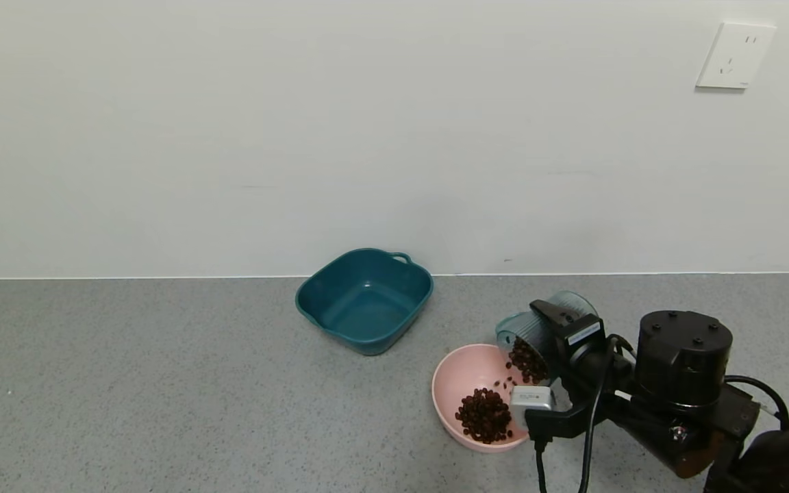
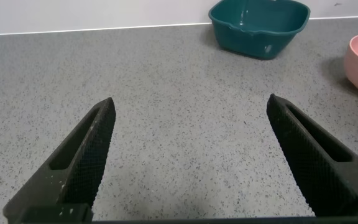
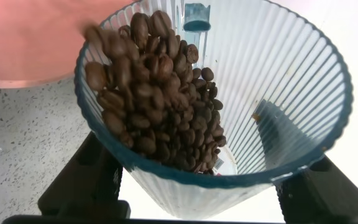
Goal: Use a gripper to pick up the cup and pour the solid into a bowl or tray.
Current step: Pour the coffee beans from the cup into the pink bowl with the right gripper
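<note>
The ribbed plastic cup (image 1: 538, 332) looks light and a bit squashy, so it's best gripped mid-wall, which is where the right gripper (image 1: 562, 356) is clenched on it. It's tipped over the pink bowl (image 1: 456, 373)'s rim, coffee beans (image 3: 154, 93) spilling in; a pile is already inside. Behind the bowl, the teal tub (image 1: 365, 300) is left empty. The left gripper (image 2: 191, 162) is parked well above the tabletop (image 2: 185, 112), jaws spread wide.

1. No text, brand, number or sign in these views can be read.
2. The small white label (image 1: 584, 333) on my right gripper (image 1: 550, 366) carries dark marks, too small to make out.
3. The pale tag (image 1: 531, 399) lower on the same gripper shows a faint printed line that I cannot read.
4. The wall socket (image 1: 735, 55) bears only its slots, no lettering I can tell.
</note>
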Controlling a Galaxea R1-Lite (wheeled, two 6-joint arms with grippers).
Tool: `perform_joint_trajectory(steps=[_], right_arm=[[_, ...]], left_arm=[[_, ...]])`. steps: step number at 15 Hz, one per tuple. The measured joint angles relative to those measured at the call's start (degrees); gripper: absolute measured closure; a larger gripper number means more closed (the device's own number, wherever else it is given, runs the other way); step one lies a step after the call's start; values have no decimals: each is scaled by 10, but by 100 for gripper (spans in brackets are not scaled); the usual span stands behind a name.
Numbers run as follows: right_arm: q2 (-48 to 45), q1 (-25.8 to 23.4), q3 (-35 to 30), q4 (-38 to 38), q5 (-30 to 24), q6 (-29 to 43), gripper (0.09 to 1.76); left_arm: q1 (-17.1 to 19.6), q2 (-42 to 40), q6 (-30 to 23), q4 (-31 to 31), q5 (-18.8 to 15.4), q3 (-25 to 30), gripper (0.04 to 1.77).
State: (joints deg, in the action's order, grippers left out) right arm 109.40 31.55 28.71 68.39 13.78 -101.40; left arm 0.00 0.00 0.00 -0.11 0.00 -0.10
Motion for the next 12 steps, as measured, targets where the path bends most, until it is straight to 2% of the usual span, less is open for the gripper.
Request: perform_joint_trajectory(steps=[12], right_arm=[[-1,-6,-5,8,-1,2,48]], left_arm=[[0,0,0,0,0,0,6]])
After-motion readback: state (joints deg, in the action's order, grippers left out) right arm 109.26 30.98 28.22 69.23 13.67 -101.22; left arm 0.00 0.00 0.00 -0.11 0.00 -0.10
